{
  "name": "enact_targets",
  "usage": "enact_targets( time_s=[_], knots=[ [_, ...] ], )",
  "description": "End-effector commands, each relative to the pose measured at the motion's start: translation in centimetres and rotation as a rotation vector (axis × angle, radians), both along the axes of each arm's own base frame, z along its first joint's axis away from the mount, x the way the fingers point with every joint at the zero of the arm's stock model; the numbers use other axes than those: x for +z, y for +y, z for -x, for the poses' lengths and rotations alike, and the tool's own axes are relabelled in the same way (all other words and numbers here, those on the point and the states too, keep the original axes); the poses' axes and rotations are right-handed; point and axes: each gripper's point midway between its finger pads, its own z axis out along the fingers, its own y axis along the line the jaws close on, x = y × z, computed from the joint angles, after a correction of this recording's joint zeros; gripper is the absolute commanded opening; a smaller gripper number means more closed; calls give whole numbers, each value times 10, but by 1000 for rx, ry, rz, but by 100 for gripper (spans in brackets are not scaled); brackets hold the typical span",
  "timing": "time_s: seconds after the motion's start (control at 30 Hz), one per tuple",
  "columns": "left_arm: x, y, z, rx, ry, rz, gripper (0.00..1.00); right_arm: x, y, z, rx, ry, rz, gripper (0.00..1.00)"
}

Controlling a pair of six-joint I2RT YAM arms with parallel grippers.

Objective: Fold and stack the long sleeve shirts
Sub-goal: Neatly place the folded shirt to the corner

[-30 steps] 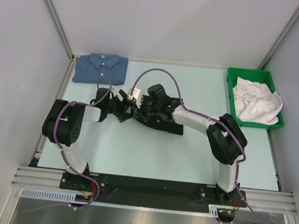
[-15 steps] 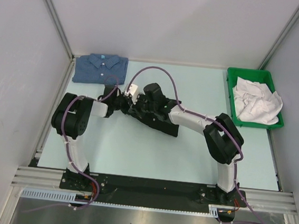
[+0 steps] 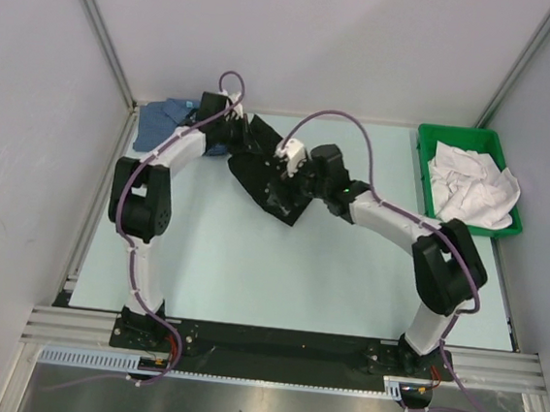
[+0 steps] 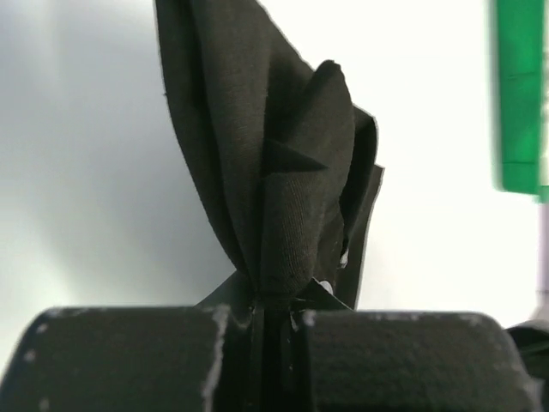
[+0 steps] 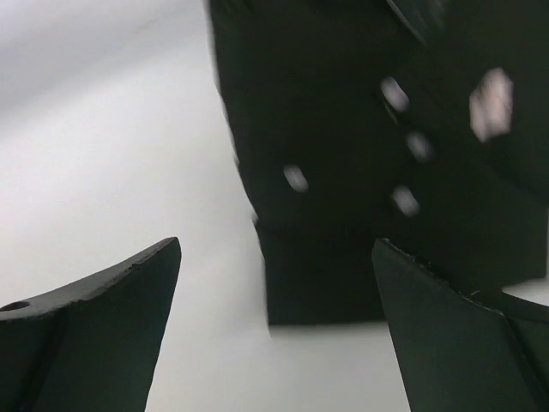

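The black long sleeve shirt (image 3: 273, 202) is a folded bundle in the middle of the table, its far-left end lifted. My left gripper (image 3: 246, 135) is shut on that end, and the cloth (image 4: 274, 172) bunches up from between its fingers (image 4: 129, 360). My right gripper (image 3: 284, 176) is over the shirt's middle, open, with nothing between its fingertips (image 5: 103, 318). Below it lie the folded black cloth (image 5: 343, 129) and its pale buttons. The blue long sleeve shirt (image 3: 160, 119) lies folded at the far left corner, partly hidden by my left arm.
A green bin (image 3: 427, 148) holding white crumpled cloth (image 3: 472, 186) stands at the far right, and its edge (image 4: 519, 94) shows in the left wrist view. Grey walls and rails close the table at back and sides.
My left gripper shut on the black shirt and carried its end back, towards the blue shirt. My right gripper let go, opened wide and shifted right.
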Motion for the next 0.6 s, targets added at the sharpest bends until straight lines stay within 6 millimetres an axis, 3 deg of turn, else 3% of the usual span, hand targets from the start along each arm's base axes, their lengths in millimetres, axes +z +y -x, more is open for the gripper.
enact_targets(
  time_s=[0.0, 0.03, 0.07, 0.13, 0.23, 0.3, 0.57],
  knots=[
    [7, 57, -33, -66, -130, -268, 0, 15, -49, -7, -121, 10, 9, 100],
    [0, 69, -41, -64, -129, -291, 0, 8, -62, -9, -148, 27, 26, 100],
    [18, 74, -55, -62, -184, -310, 0, 1, -70, -7, -159, 41, 44, 100],
    [17, 95, -67, -66, -196, -336, 0, -2, -83, -6, -179, 50, 60, 100],
    [54, 120, -96, 0, -290, -346, 0, -9, -95, -4, -197, 61, 80, 100],
    [59, 130, -106, 21, -317, -351, 0, -13, -98, -3, -202, 67, 91, 100],
    [119, 142, -139, 150, -504, -324, 0, -16, -103, -4, -204, 60, 110, 100]
  ],
)
